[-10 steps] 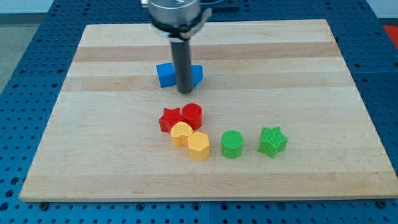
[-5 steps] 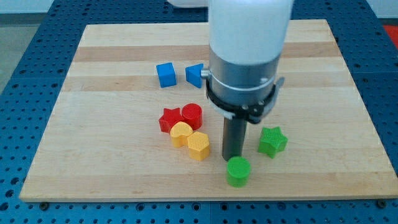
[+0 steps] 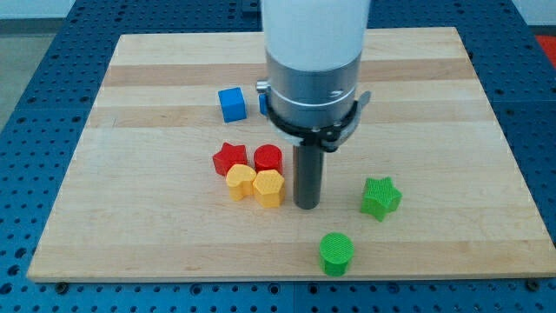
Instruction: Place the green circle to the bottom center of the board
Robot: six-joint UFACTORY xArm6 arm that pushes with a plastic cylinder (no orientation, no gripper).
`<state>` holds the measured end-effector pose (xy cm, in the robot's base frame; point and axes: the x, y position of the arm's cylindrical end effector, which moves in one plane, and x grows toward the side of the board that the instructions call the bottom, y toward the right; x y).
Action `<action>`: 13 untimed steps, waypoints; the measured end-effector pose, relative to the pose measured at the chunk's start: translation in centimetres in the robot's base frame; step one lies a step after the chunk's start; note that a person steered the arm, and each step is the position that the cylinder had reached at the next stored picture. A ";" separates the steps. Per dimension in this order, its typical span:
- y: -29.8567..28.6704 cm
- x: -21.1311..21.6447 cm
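Note:
The green circle (image 3: 336, 253) lies near the board's bottom edge, a little right of centre. My tip (image 3: 307, 206) rests on the board above and to the left of it, apart from it. The tip stands just right of the yellow hexagon-like block (image 3: 269, 187). The green star (image 3: 380, 197) sits to the tip's right.
A red star (image 3: 230, 159), a red circle (image 3: 268, 159) and a yellow rounded block (image 3: 241, 183) cluster with the yellow hexagon left of the tip. A blue cube (image 3: 231, 104) lies higher up; another blue block (image 3: 261, 100) is mostly hidden behind the arm. The wooden board (image 3: 130, 217) lies on a blue perforated table.
The green circle was pushed down toward the bottom edge. My tip then moved up and left, nudging the red and yellow cluster slightly to the left.

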<state>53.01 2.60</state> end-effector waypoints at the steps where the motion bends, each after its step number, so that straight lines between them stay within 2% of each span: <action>1: 1.0 0.6; 7: -3.5 1.8; 9: -0.9 0.8; 11: 10.3 -5.7; 12: 19.2 -3.7; 13: 23.6 4.4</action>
<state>57.37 26.19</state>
